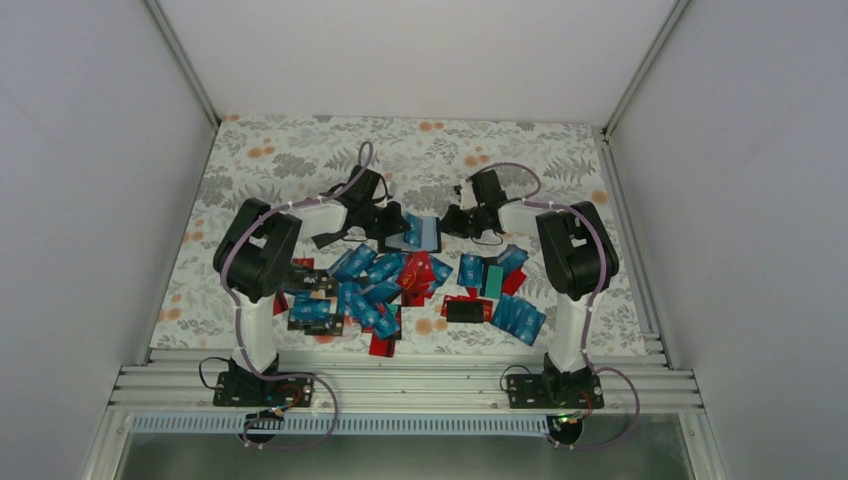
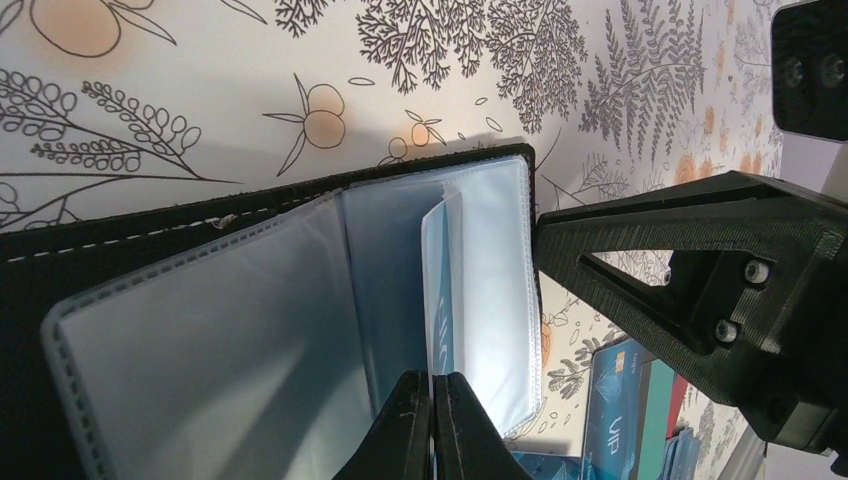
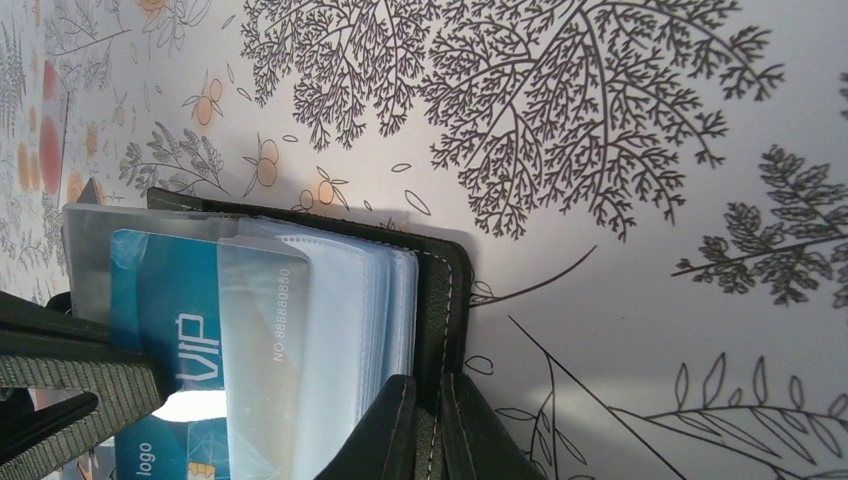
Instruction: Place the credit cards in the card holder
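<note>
Floral cloth (image 1: 300, 150) spreads wide beyond the card holder (image 1: 425, 238).

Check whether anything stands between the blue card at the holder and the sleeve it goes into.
Nothing visible does. The blue card is already partly inside a clear sleeve of the card holder. The left gripper pinches its outer edge, and the right gripper clamps the holder beside the sleeves, clear of the opening.

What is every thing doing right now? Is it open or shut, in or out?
card holder: open, held between the two arms.
blue VIP card: partly inside a clear sleeve.
left fingers: shut on the blue VIP card.
right fingers: shut on the card holder's black cover.
other credit cards: loose, spread in a pile on the table.
</note>
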Available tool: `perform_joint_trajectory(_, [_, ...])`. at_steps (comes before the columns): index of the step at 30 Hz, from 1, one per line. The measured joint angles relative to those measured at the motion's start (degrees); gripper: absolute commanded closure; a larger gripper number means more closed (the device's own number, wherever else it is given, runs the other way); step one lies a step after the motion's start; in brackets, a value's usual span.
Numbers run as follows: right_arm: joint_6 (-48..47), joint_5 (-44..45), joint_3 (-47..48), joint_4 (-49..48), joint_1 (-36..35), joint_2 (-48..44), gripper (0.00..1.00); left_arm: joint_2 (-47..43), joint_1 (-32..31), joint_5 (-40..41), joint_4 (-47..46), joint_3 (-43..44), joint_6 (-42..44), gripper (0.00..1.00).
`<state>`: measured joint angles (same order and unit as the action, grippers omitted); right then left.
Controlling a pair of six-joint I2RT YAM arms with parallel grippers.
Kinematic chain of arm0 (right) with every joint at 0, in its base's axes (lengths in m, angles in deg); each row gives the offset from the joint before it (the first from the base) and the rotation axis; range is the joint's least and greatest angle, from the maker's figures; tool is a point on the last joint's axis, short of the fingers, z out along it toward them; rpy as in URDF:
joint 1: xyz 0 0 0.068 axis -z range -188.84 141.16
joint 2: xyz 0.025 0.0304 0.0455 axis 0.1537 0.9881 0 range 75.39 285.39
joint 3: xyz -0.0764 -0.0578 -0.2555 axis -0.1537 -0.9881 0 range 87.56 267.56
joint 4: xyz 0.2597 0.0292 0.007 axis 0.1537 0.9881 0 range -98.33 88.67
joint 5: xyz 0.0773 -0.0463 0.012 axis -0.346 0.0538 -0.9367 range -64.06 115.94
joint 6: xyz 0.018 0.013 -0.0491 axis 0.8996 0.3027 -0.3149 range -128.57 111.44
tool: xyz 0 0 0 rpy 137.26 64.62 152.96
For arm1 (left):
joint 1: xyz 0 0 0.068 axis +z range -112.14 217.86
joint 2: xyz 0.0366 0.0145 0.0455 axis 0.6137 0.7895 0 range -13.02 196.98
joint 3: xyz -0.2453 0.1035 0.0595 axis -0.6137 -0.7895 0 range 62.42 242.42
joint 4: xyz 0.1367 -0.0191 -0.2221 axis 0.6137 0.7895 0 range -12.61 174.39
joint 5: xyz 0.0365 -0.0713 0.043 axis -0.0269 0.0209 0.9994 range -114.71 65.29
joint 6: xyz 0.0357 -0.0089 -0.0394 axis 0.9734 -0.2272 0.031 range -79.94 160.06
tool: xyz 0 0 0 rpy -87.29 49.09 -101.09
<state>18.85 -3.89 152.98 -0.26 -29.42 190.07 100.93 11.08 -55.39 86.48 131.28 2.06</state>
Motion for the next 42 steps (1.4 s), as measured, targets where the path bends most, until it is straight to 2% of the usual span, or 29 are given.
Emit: perform_joint_trajectory(42, [2.51, -2.14, -3.74, -3.72, -0.04, -1.27, 0.92, 0.33, -4.31, 2.62, -6.27, -2.45, -8.13, 0.98])
